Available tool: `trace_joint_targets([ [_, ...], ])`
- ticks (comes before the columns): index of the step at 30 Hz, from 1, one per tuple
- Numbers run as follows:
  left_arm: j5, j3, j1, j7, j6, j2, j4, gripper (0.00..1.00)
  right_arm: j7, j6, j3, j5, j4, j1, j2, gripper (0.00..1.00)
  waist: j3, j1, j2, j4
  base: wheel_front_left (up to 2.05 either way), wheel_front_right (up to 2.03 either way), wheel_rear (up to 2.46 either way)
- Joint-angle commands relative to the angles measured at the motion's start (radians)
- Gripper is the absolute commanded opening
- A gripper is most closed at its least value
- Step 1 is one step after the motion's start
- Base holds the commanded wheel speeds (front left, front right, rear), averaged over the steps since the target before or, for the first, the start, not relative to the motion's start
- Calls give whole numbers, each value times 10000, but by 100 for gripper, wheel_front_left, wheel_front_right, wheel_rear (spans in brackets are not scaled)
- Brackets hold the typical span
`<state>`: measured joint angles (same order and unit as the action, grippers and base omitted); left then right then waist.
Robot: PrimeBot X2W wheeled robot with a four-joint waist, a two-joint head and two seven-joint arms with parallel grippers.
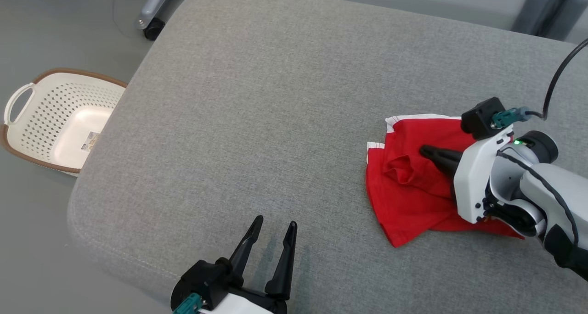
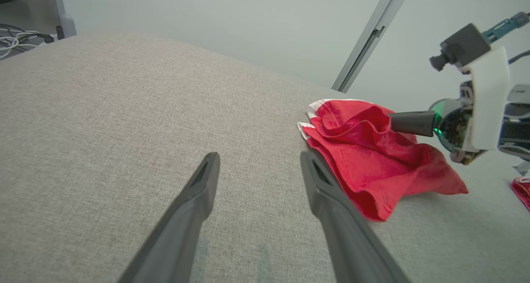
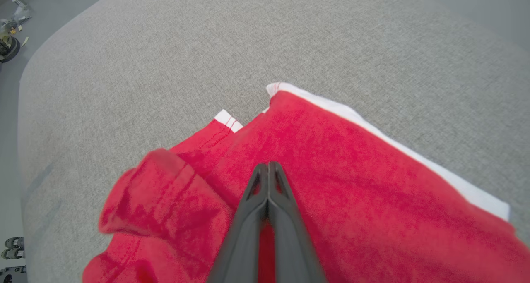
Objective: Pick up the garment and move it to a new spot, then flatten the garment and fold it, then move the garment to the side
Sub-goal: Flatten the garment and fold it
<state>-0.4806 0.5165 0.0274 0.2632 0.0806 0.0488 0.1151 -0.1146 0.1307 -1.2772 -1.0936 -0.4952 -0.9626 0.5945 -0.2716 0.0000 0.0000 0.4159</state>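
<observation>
Resting its right pincer point(image 1: 422, 151) on a red garment point(image 1: 409, 190) with white trim, the robot stood over a grey padded bench point(image 1: 275, 98). The pincer's two dark fingers were pressed together, tips against the upper layer of cloth; whether a fold was caught between them could not be told. The garment lay on the right-hand part of the bench, well apart from the left edge. It was bunched in rough layers, with its white-trimmed hems toward the far edge and a loose roll of cloth on its left side. The left pincer point(image 1: 275, 223) hung spread and empty over bare bench by the near edge, well apart from the garment. A white basket point(image 1: 78, 70) stood on the floor just beside the bench's left edge.

Layered but crumpled, the cloth suggested a move of the garment was the step in hand, though opening pickup or final shift aside was unclear. A carry would call for a sure pinch through the layers. A slide would call for low, slow tips so the stack did not open.
</observation>
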Motion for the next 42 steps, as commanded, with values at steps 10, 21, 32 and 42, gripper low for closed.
trace_joint_targets([
  [10,90,-203,245,18,14,38,65,100,-377,1,-44,-92,1143,645,259,0,123,0,0,-479,0,0,0],
  [21,246,-435,8,18,-44,35,241,100,-372,1,-44,213,1538,1698,-464,0,645,0,0,-813,0,0,0],
  [32,647,-1285,-815,18,-72,40,308,100,1778,1,141,576,1333,2702,-1284,0,1951,0,0,-2287,0,0,0],
  [42,892,-2630,-1731,16,-208,38,-174,100,3815,1,3510,1423,905,4669,-579,49,2996,0,0,-3843,0,0,0],
])
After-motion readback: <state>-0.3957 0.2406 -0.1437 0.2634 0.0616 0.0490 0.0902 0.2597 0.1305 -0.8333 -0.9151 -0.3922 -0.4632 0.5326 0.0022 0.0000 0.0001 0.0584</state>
